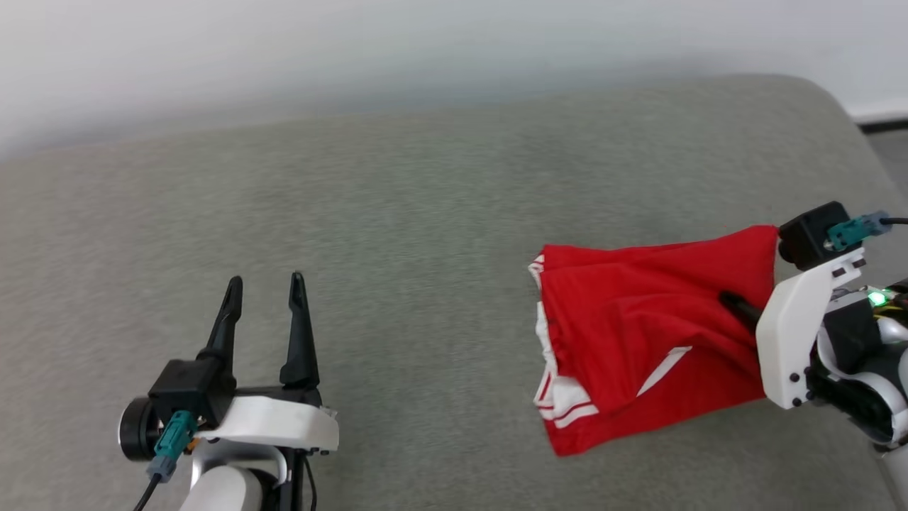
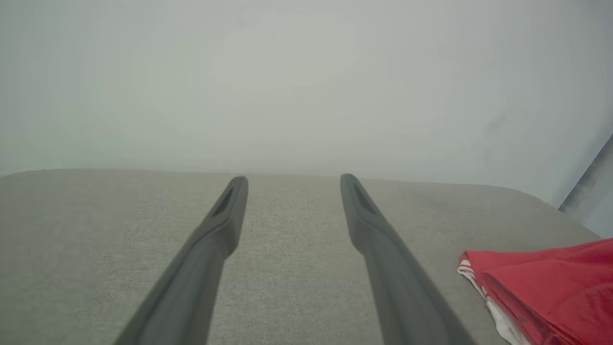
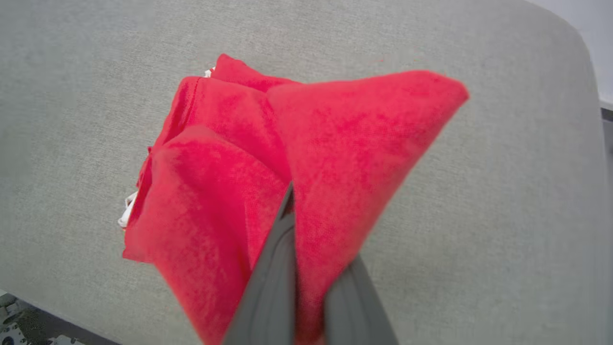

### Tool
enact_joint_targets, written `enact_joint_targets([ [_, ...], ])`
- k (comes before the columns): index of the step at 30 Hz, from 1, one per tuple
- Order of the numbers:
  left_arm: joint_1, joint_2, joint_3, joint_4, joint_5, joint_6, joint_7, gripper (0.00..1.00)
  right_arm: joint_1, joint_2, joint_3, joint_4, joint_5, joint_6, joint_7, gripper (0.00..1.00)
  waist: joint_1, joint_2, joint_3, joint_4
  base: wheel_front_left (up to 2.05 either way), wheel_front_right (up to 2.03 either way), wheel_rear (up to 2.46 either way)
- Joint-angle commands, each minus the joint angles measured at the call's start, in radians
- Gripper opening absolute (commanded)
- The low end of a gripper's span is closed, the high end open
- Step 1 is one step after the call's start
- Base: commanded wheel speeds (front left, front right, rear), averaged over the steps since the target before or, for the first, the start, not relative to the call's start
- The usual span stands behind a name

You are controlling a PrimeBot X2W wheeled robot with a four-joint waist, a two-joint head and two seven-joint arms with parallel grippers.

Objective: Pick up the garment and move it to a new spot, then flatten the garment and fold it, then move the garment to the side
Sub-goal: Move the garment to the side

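Observation:
The garment point(image 1: 638, 341) is a bright-red top with white striped sleeve sections, bunched on the right of a grey padded surface. My right gripper point(image 1: 738, 306) reaches in from the right edge and is shut on its red cloth. In the right wrist view the garment point(image 3: 306, 163) drapes over the fingers point(image 3: 273, 287), which pinch a fold, and one corner is lifted. My left gripper point(image 1: 266, 291) stands open at the lower left, far from the cloth, nothing between its fingers. The left wrist view shows that gripper point(image 2: 293, 184) open, with the garment point(image 2: 550, 292) at the lower right.
The grey padded surface point(image 1: 397, 248) stretches wide to the left of the garment, backed by a pale wall point(image 1: 355, 57). Its rounded right edge point(image 1: 862, 135) drops to a dark floor strip. In the right wrist view the surface's near edge point(image 3: 57, 316) shows at the lower left.

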Motion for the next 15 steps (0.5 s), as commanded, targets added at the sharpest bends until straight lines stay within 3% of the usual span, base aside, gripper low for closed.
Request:
enact_joint_targets([
  [1,-0.025,0.005,-0.006,-0.007,0.013,-0.005,-0.002,1.0,-0.025,-0.012,0.001,-0.005,-0.016,-0.001,-0.004,0.0,0.0,0.0,0.037,-0.109,0.0,0.0,0.0],
  [9,-0.128,0.034,-0.046,-0.045,0.057,-0.025,0.045,1.0,-0.102,-0.03,-0.037,0.115,-0.043,-0.001,-0.116,0.0,0.0,0.0,0.185,-0.248,0.0,0.0,0.0],
  [15,-0.239,0.064,-0.09,-0.107,0.112,-0.048,0.117,1.0,-0.216,-0.057,-0.079,0.293,-0.042,-0.001,-0.261,0.0,0.0,0.0,0.329,-0.269,0.0,0.0,0.0],
])
